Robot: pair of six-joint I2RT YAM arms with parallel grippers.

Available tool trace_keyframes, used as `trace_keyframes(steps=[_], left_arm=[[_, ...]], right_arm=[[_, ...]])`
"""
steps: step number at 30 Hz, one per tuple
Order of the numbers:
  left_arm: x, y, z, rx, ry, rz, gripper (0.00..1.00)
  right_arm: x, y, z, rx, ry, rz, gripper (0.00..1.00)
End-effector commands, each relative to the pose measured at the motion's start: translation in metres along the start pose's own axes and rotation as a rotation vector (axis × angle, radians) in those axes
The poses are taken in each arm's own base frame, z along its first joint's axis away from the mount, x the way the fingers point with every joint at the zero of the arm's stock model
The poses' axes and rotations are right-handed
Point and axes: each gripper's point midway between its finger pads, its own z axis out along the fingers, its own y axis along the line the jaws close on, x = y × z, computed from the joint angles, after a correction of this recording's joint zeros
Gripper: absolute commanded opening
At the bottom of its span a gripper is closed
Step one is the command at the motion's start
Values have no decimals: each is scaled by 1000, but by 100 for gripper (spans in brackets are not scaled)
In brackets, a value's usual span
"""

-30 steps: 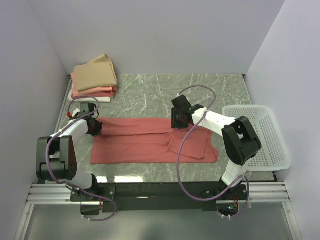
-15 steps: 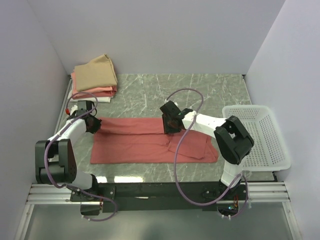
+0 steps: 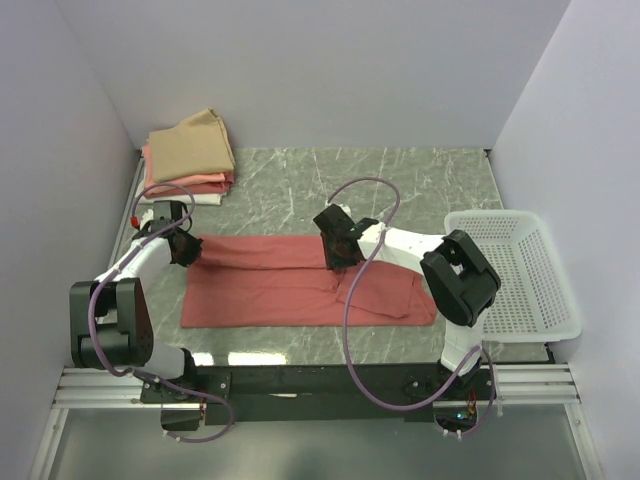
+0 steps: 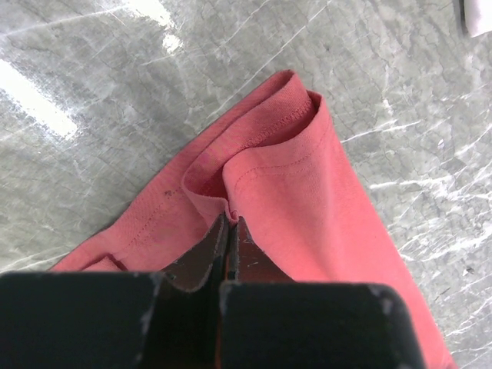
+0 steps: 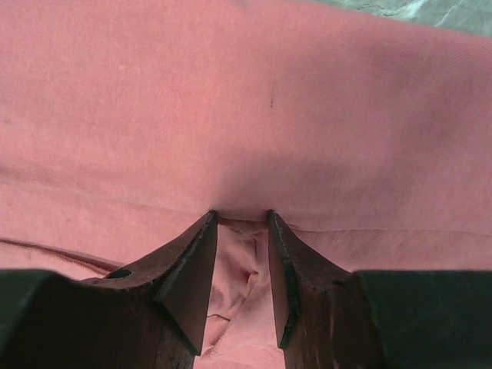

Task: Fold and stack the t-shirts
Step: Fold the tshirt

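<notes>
Salmon-red cotton, one t-shirt (image 3: 290, 290) laid flat on the marble table (image 3: 420, 180), front and centre. Its long axis runs L-to-R across the table, parallel to the arm bases. The right end looks doubled over, w/ an extra layer showing.

The left pincer (image 3: 185, 248) is at the shirt's far-left corner. The wrist cam shows its jaws pressed together, clamped on a hemmed fold of the red fabric (image 4: 231, 223), which stands up in a small ridge there.

The right pincer (image 3: 338, 260) sits in from the far long edge, at the near edge of a folded strip, approx mid-length, a bit right of centre. Close up, the pincer (image 5: 242, 219) has its fingers (image 5: 188, 269) apart, tips down on the cloth w/ a wrinkle of fabric in the gap. It's not pinched yet as far as I can see, so no hold on that side.

What counts for the next move is that both pincers are on that strip's edge and the rest of the shirt lies toward the bases from each of them. The left arm is nearer the left end and the right arm nearer the middle. My guess is the right one needs to nip that edge first. Then the pair can carry it toward the near edge, creasing along the long axis.

The folded stack (image 3: 190, 155) is in the far-left corner, tan on top, pink under it, white at the bottom, well apart from the red shirt. The white basket (image 3: 500, 217) is off to the right, not involved.
</notes>
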Motion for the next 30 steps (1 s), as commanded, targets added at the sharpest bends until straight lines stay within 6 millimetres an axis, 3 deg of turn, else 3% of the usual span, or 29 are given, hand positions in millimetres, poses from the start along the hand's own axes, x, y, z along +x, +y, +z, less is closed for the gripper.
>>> trace_keyframes(steps=[1,10,13,16,18,30], left_arm=[[-15,-14,-11,50,-31,7,1],[-16,-15,-11,56,-31,7,1],[-17,-17,-12,61,-32,4,1],[-18,-18,-13,64,-32,3,1],[-20,-19,-14,65,-39,3,1],[-30,-19,-26,66,-69,-3,1]], right_arm=[[-14,8,-12,-16,-55,-6,40],[4,2,-2,16,-15,-12,35],[3,1,-2,25,-17,-11,23],[2,0,-4,27,-20,-9,5],[2,-1,-6,31,-20,-10,0],[5,-5,-38,-15,-35,-17,0]])
